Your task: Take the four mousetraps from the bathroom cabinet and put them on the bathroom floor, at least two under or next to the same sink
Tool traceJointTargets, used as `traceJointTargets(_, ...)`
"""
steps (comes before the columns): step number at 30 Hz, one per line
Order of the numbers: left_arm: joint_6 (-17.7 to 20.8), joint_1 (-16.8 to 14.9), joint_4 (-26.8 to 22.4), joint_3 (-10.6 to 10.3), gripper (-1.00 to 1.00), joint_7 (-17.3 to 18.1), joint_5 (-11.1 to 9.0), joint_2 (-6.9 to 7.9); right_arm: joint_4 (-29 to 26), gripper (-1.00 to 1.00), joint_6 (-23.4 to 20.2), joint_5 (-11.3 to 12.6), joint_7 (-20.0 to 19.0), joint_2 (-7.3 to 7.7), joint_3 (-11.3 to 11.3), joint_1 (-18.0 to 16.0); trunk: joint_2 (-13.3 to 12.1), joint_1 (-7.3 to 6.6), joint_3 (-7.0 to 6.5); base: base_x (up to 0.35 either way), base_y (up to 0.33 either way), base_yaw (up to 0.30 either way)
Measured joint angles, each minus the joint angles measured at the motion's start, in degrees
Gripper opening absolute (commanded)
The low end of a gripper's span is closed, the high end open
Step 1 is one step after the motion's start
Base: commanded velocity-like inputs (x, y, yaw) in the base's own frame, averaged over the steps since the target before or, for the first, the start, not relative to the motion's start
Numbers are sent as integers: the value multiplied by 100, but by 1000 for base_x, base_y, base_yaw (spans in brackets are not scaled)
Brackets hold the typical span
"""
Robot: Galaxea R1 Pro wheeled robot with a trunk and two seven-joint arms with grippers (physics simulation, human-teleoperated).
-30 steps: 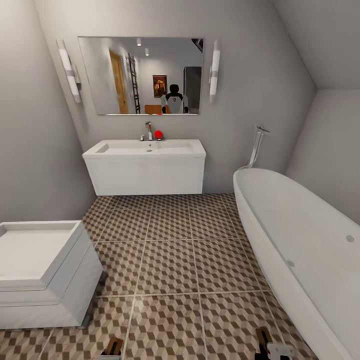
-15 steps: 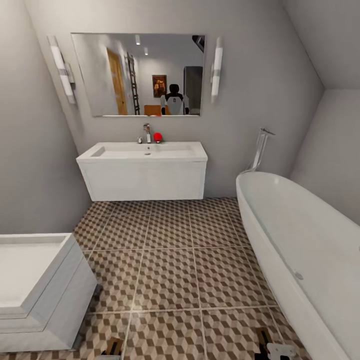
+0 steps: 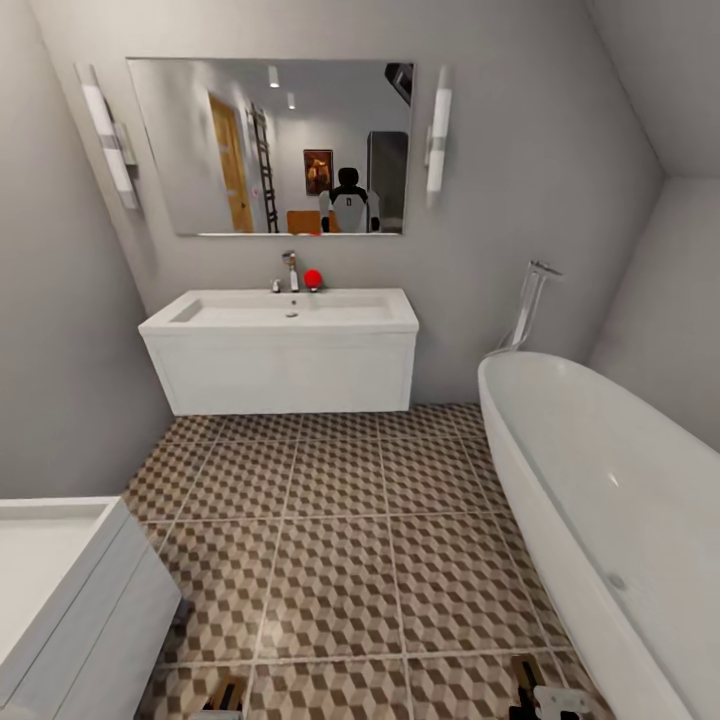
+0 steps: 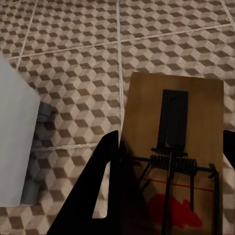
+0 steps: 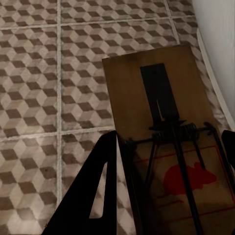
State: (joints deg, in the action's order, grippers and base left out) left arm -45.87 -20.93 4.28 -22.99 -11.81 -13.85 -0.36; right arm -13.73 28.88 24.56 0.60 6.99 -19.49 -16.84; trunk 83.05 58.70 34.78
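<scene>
My left gripper [image 4: 169, 181] is shut on a mousetrap [image 4: 174, 142], a tan board with a dark spring bar and a red mouse print, held above the bathroom floor [image 4: 78, 63]. My right gripper [image 5: 169, 166] is shut on a second mousetrap [image 5: 161, 107] in the same way. Both traps peek in at the bottom edge of the head view, the left one [image 3: 230, 692] and the right one [image 3: 525, 680]. The white wall-hung sink [image 3: 285, 350] with a chrome tap [image 3: 291, 270] stands ahead across the cube-patterned tiles [image 3: 340, 520]. The cabinet is partly in view.
A white oval bathtub [image 3: 600, 480] runs along the right side. A small white drawer unit [image 3: 70, 590] sits at the near left and shows close to the left gripper as a pale block [image 4: 14, 147]. A mirror [image 3: 270, 145] hangs above the sink. A red ball [image 3: 313, 278] rests by the tap.
The camera has moved closer to the sink, so the sink looks larger and the drawer unit has slid toward the lower left corner. Both grippers still hold their traps.
</scene>
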Motion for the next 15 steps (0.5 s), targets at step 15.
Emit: traceJointTargets(15, -1, 0, -2, -1, -100, 0, 1, 0, 0, -100, 0, 0, 0, 0, 0, 0, 0, 0, 0, 286, 0, 0)
